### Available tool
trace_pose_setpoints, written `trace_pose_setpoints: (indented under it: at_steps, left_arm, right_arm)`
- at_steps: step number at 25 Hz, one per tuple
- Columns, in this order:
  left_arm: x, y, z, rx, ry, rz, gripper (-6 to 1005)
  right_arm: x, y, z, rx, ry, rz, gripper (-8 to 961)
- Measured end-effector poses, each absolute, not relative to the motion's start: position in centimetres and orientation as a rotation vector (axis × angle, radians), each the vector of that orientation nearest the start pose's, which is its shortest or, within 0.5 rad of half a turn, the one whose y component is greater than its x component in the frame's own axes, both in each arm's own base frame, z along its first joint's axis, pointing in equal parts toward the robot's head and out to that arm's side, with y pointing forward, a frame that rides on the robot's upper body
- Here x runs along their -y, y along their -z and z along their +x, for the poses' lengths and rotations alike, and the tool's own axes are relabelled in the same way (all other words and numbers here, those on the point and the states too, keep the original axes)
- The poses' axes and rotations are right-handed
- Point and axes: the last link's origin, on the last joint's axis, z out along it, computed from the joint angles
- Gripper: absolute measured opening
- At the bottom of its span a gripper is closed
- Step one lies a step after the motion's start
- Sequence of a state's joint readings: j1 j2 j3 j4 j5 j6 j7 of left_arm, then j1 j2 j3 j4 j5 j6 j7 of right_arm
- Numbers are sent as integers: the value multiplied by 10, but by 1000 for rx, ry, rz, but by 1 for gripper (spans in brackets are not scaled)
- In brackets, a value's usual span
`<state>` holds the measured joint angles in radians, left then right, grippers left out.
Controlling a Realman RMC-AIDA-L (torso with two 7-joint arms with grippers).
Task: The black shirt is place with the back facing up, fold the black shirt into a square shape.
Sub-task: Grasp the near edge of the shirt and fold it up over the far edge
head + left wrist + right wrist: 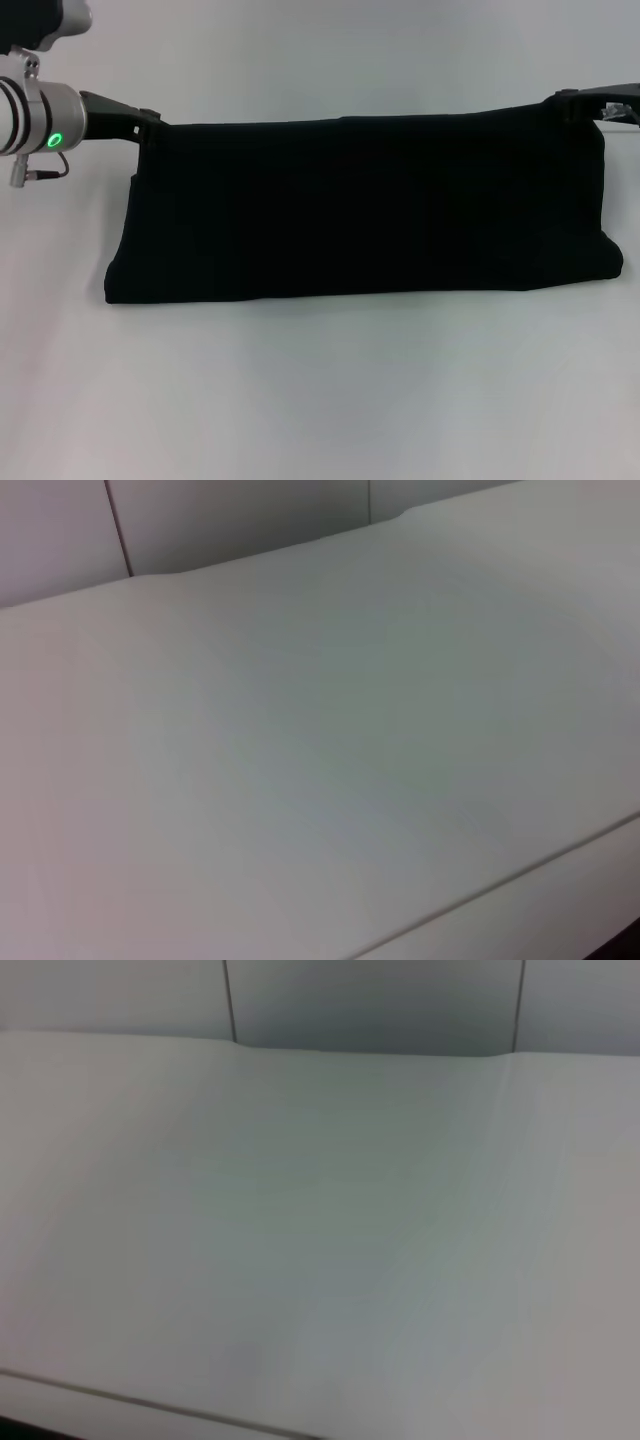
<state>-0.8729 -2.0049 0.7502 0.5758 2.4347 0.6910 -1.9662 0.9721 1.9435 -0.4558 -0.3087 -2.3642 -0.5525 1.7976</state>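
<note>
The black shirt (365, 210) is a wide folded band across the middle of the white table in the head view. No print shows. Its far edge is stretched straight between my two grippers and its near edge rests on the table. My left gripper (143, 122) grips the shirt's far left corner. My right gripper (583, 103) grips its far right corner. Both are shut on the fabric. Neither wrist view shows the shirt or any fingers.
The white table (320, 400) spreads in front of the shirt and to both sides. The left wrist view shows bare table top (300, 760) with a wall behind. The right wrist view shows the same table top (300, 1240).
</note>
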Motion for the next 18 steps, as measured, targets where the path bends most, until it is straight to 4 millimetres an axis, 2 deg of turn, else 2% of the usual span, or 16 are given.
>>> trace_pose_setpoints:
  at_steps: [18]
  left_arm:
    - [-490, -41, -245, 795, 85, -2065, 114]
  right_arm:
    - [-500, -46, 257, -930, -213, -1954, 5]
